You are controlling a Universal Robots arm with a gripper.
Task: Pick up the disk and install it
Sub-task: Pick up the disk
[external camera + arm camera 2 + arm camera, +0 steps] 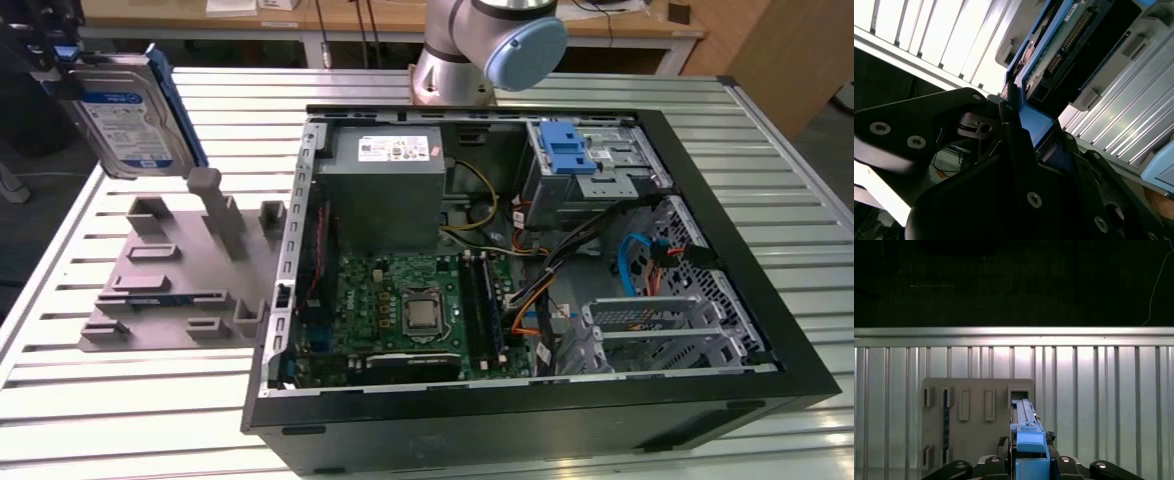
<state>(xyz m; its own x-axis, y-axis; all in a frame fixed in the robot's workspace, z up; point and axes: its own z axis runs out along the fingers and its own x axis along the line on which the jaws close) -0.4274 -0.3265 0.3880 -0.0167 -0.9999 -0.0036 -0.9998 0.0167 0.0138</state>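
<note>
Gripper [58,68] fingers [1013,145] are narrowly set, clamped on the blue rail at one end of the disk [127,125]. Disk hangs on edge, slightly tilted, at the exterior view's far left, over the far end of the grey fixture [174,275], outside the PC case [534,400]. Whether it touches the fixture, can't tell. Silver-grey body, white-and-blue label faces the exterior camera, blue rails along both long sides. In the second wrist view the disk's [1064,40] green circuit-board underside and connector row show. In the first wrist view its blue rail [1026,427] sits edge-on between the fingers, above a fixture [979,440] slot. Case lies open. Blue-latched cage [583,155] is at its far right corner.
</note>
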